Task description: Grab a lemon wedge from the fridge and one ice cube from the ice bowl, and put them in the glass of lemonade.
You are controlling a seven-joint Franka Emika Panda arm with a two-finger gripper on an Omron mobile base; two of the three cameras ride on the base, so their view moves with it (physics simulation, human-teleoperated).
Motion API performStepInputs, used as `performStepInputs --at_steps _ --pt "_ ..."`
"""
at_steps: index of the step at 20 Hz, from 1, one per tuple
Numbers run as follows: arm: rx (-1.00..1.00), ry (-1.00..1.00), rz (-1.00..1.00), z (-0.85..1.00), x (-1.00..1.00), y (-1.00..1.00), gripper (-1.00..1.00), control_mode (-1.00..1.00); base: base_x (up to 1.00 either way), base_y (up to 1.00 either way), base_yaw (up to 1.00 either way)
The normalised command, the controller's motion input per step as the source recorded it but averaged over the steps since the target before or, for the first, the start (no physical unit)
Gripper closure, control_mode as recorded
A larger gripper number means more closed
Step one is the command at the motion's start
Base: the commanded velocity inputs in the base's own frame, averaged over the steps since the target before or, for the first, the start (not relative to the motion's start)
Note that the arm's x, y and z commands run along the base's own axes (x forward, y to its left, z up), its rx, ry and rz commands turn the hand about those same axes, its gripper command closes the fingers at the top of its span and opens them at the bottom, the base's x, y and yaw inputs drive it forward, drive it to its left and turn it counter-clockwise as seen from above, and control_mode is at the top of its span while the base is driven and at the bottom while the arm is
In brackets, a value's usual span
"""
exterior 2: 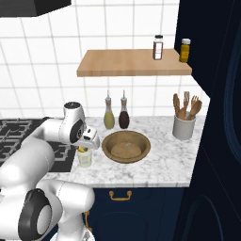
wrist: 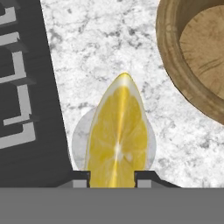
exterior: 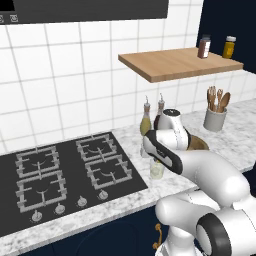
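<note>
The hand (wrist: 112, 177) is squeezed shut on the lemon wedge (wrist: 117, 140), right above the glass of lemonade (exterior 2: 85, 157) on the worktop (exterior 2: 164, 160), so the wedge can drop in. The ice bowl (exterior 2: 141, 151) sits beside the glass.

- The lemon wedge (wrist: 117, 140), bright yellow with pale pith lines, hangs pointed end forward directly above the glass.
- The glass of lemonade (exterior 2: 85, 157), a small clear tumbler, stands upright on the marble counter, just beside the ice bowl (exterior 2: 126, 146), which is wide, shallow and tan-brown.
</note>
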Motion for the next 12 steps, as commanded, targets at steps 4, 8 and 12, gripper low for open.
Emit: performStepInputs --at_steps 4,8,12 --pt "0.0 0.0 0.0 0.0 0.0 0.0 -1.0 -1.0 0.0 0.0 0.0" --pt "0.0 0.0 0.0 0.0 0.0 0.0 -1.0 -1.0 0.0 0.0 0.0" --pt "0.0 0.0 0.0 0.0 -0.01 0.0 -1.0 -1.0 0.0 0.0 0.0"
